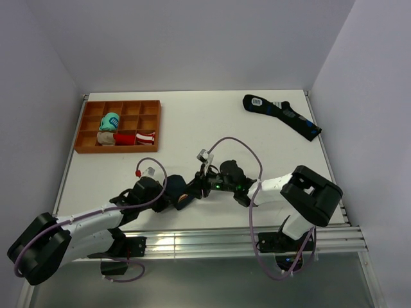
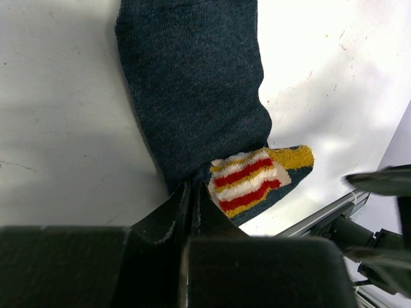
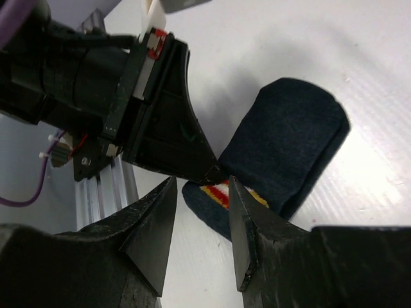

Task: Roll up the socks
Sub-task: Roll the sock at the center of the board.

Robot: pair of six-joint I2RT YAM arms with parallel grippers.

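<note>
left arm (image 1: 90, 222) and right arm (image 1: 273, 186) have white links and black joints; purple cables (image 1: 228, 138) loop along both; the fingers (image 3: 153, 224) are black, wedge-shaped.

Left end effector (image 2: 191, 190) hides the socks (image 2: 192, 96) at their pinched edge.

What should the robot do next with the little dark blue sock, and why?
Probably ease the right end effector forward and close it on the red, white and yellow striped end of the short dark navy fabric sock pair. Its jaws stand open just short of that end, while the left end effector is shut on the sock's edge beside it.
</note>
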